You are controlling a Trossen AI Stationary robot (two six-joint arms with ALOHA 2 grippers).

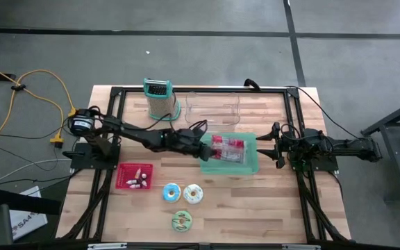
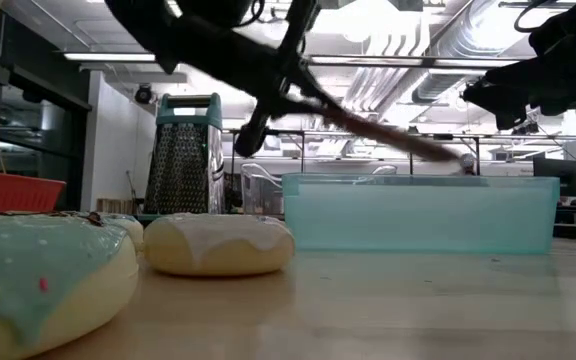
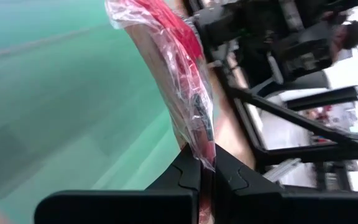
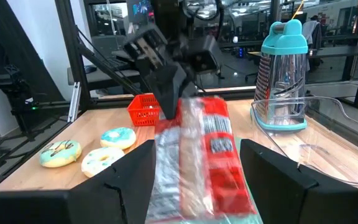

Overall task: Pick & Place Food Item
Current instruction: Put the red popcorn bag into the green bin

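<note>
Place step: red food packet [image 1: 228, 147] is held over the teal bin [image 1: 252, 165], pinched at one edge by the left hand [image 3: 207, 171]. Next, lowering and release are needed. Right hand [image 1: 278, 144] is parked, fingers apart.

Tabletop [image 1: 269, 208] is pale butcher-block wood, matt grain, with a black metal frame [image 1: 117, 91] around it. Food pack [image 4: 207, 155] is wrapped in clear glossy crinkled film; teal bin [image 2: 418, 212] is translucent smooth plastic, and the clear container [image 1: 212, 108] is glossy plastic. Grater [image 2: 183, 155] has perforated shiny metal faces with a teal plastic top; donuts [image 2: 218, 243] have smooth, glossy icing.
</note>
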